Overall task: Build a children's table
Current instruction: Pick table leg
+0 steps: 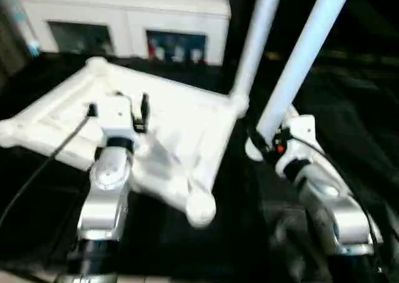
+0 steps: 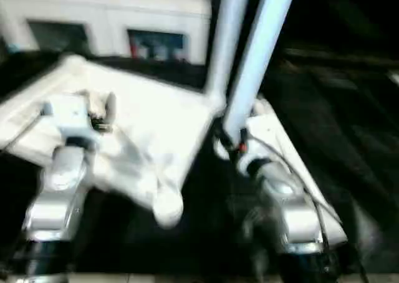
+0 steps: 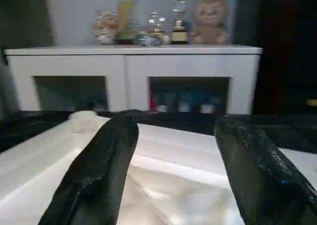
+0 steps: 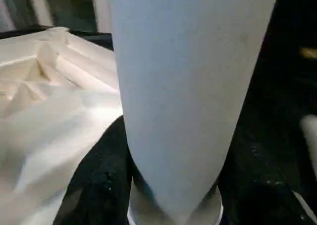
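Trophies (image 3: pixel 168 29) only behind left gripper (image 3: pixel 181 170)

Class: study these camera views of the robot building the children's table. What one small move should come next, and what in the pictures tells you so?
Probably carry the held leg to a bare corner socket and seat it. The right gripper clasps that leg near its wide end, off the tabletop. One leg already stands in the far right corner. The left gripper hovers open above the tabletop, holding nothing.

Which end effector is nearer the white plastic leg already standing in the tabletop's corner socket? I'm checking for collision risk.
Right. The right end effector, gripping another leg, sits beside the standing white plastic leg; the left end effector hovers over the tabletop, farther away.
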